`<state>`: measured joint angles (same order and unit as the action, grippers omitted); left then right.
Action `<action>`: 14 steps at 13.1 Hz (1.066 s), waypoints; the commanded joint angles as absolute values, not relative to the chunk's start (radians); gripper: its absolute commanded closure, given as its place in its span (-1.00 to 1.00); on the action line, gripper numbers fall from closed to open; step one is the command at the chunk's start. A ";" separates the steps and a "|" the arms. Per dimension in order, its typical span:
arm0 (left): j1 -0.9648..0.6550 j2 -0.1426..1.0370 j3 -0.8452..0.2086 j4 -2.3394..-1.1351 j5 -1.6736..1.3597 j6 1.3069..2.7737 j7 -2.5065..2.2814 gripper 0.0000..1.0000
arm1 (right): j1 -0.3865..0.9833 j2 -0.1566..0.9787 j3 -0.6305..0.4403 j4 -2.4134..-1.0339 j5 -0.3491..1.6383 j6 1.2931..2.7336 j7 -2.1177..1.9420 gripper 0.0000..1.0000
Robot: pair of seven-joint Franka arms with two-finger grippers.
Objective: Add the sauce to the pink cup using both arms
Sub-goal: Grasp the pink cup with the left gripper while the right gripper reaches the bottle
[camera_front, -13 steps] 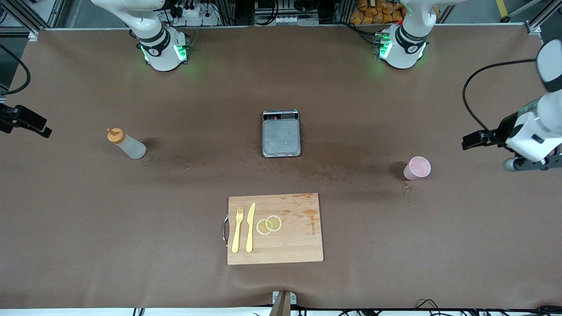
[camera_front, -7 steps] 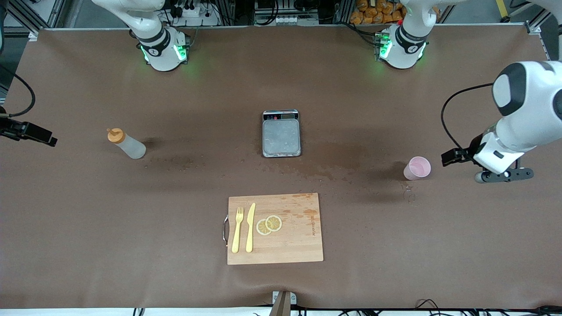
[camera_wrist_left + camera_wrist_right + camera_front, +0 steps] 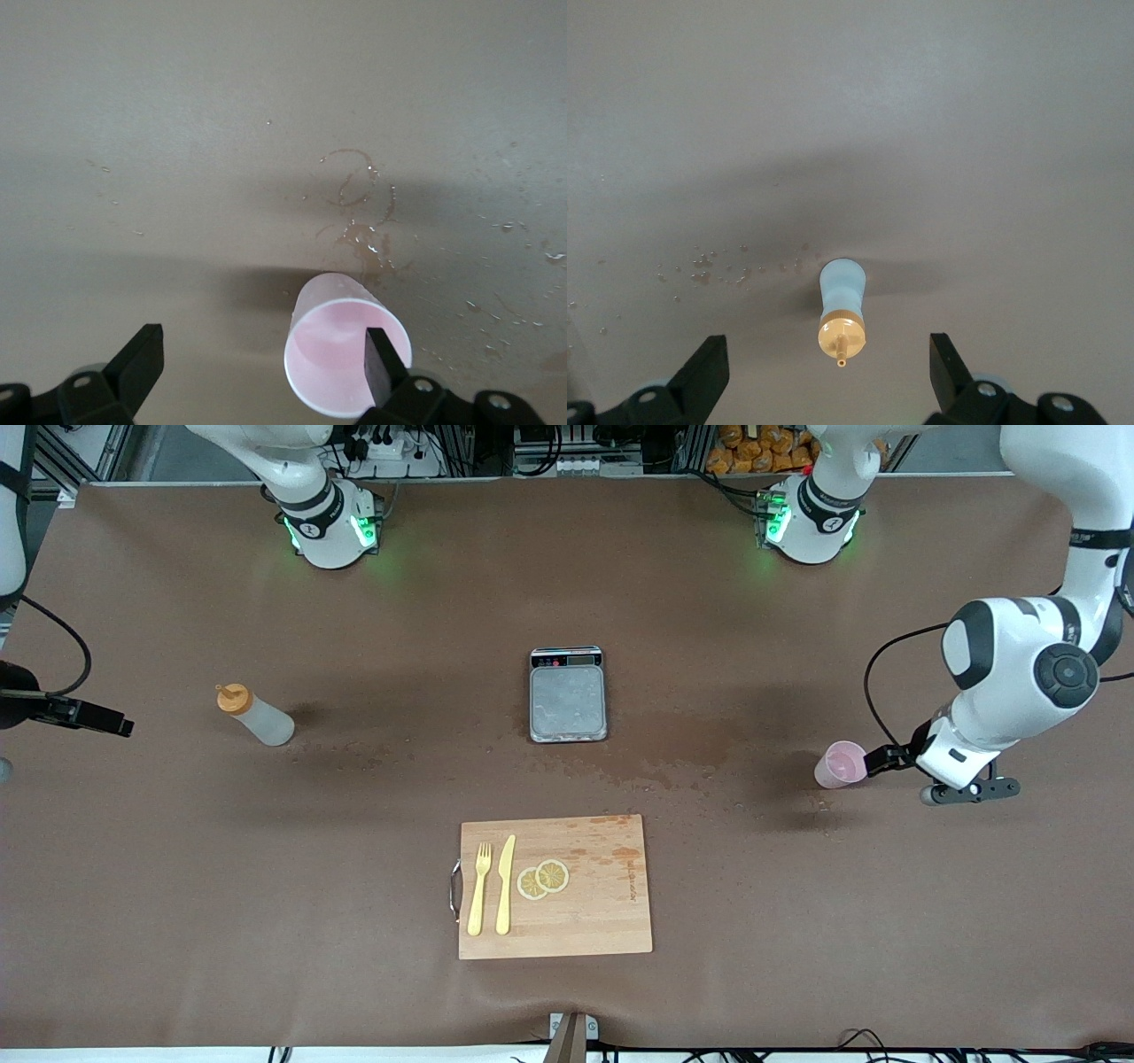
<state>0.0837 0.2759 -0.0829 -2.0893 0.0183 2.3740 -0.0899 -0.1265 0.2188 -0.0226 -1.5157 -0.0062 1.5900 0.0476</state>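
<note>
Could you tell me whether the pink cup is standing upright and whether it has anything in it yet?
The pink cup stands upright, its round mouth facing up. Its visible inside looks plain pink, with no sauce showing.

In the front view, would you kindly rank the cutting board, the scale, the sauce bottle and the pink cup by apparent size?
1. cutting board
2. scale
3. sauce bottle
4. pink cup

The last two look fairly close, but the bottle looks larger.

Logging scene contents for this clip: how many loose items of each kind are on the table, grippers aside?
Squeeze bottle: 1
Pink cup: 1
Scale: 1
Cutting board: 1
Fork: 1
Knife: 1
Lemon slices: 2
Total: 8
</note>
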 commanded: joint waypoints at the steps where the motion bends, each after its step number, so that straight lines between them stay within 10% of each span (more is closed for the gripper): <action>1: 0.086 0.282 -0.083 -2.150 0.048 2.456 -0.077 -1.00 | -0.144 0.242 -0.011 -1.502 -0.015 1.579 0.034 -1.00; 9: 0.086 0.299 -0.084 -2.206 0.048 2.488 -0.077 -1.00 | -0.158 0.296 -0.011 -1.502 -0.064 1.532 0.034 -1.00; 14: 0.084 0.316 -0.084 -2.210 0.048 2.488 -0.080 0.44 | -0.247 0.327 -0.009 -1.503 0.038 1.488 0.046 -1.00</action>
<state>0.0826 0.3116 -0.0834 -2.2033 0.0188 2.4710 -0.0794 -0.2037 0.3081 -0.0238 -1.5158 -0.0118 1.5169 0.0474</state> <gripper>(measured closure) 0.273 0.000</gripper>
